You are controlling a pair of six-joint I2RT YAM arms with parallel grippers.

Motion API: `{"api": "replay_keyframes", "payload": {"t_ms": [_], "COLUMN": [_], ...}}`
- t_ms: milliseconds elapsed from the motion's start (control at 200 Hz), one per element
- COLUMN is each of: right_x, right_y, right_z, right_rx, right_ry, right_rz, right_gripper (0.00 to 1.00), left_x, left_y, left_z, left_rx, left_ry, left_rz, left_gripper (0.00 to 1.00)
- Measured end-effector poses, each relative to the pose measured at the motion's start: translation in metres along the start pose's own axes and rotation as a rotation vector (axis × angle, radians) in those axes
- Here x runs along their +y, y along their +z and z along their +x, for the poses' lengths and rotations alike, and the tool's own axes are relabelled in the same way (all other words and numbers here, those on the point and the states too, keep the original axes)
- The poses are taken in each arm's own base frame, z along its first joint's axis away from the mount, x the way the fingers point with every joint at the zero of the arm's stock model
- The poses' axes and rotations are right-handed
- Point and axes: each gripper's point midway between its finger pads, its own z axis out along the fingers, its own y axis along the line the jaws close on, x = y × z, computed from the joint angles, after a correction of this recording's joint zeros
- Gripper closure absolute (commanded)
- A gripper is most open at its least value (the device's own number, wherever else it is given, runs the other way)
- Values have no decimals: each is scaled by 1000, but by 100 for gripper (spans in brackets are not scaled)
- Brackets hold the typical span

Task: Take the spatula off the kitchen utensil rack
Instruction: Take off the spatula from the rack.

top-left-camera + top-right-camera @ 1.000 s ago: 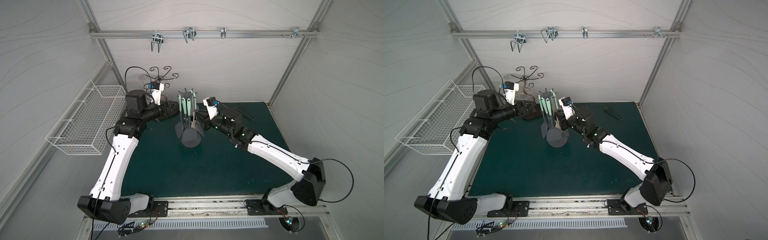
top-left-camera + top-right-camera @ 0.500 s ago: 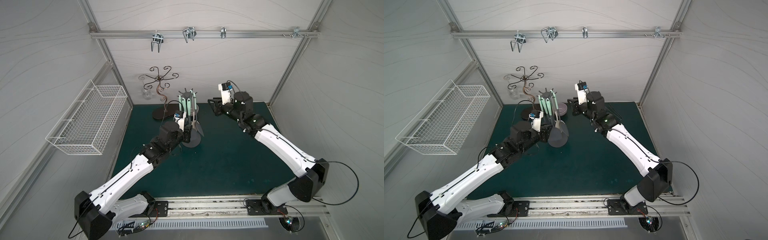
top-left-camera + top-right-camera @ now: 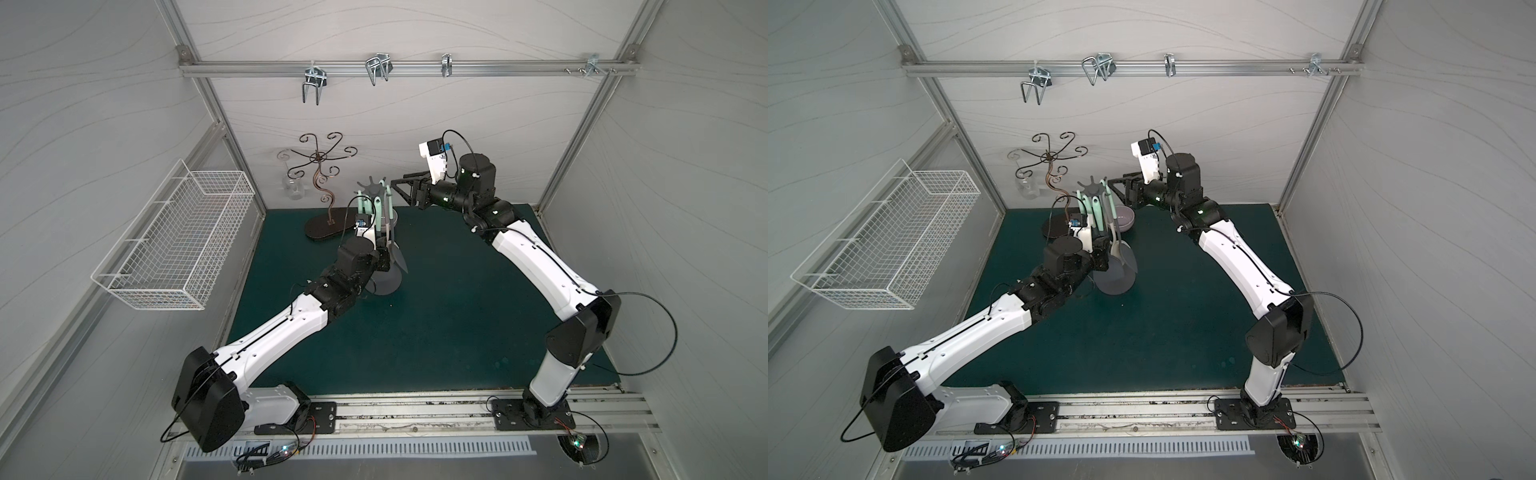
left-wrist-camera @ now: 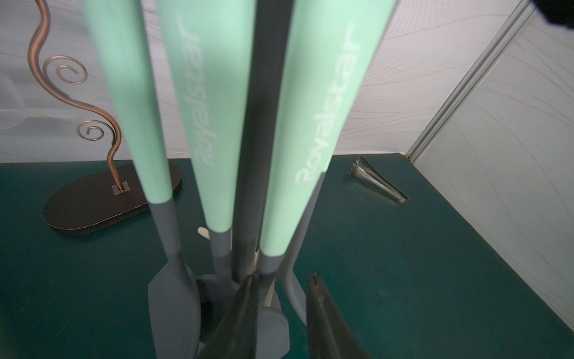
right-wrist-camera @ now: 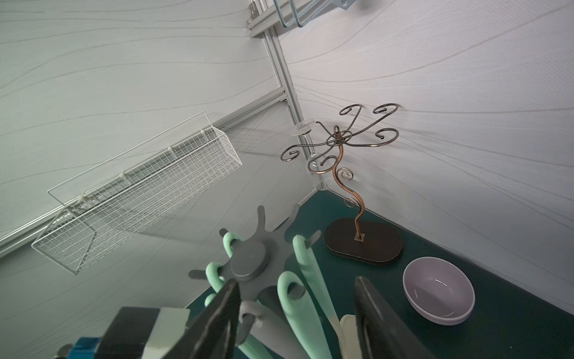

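Lifting a handle off its peg is, I judge, the step in hand. In both top views the kitchen utensil rack [image 3: 371, 190] stands upright on the counter [image 3: 436, 332]. The right hand [image 3: 399, 188] hovers just beside the rack's hub, fingers spread and holding nothing. The left arm [image 3: 286, 328] reaches toward the rack's middle.

In the left wrist view the left hand [image 4: 282, 276] has its fingers a little apart around the lower necks of the hanging utensils, close to the pole. I see no clear grip on any of them. The spatula [image 4: 172, 304] I take to be the flat grey blade under a mint handle, hanging just beside the pole (which utensil is meant, I cannot say for sure). Small tongs [image 4: 377, 181] lie well apart from the rack.

In the right wrist view a mint handle loop [image 5: 283, 295] sits on a peg between the spread fingers [image 5: 223, 310]. To do it well, pinch the handle under the loop, raise it clear of the peg, then draw slowly away from the hub. The neighbouring handles hang very near and may swing or come off. A grey bowl [image 5: 441, 289] and a bronze stand [image 5: 362, 242] sit near the rack, and a white wire basket [image 5: 139, 199] hangs well apart from it.
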Motion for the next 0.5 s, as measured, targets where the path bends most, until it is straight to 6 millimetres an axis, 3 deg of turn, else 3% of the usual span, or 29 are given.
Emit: {"api": "replay_keyframes", "payload": {"t_ms": [150,230,340,500], "right_x": [7,15,26,35], "right_y": [2,2,3,7], "right_z": [-10,-19,-25,-23], "right_rx": [-39,-68,-91,-88], "right_ry": [-20,-39,-64,-91], "right_rz": [-21,-38,-61,-89], "right_gripper": [39,39,39,40], "left_x": [-2,-2,-3,-5], "left_y": [6,10,12,10], "left_z": [-7,-6,-4,-5], "left_rx": [-25,-28,-26,-26], "left_ry": [9,17,47,62], "left_rz": [-9,-10,-10,-2], "left_gripper": [67,76,100,100]}}
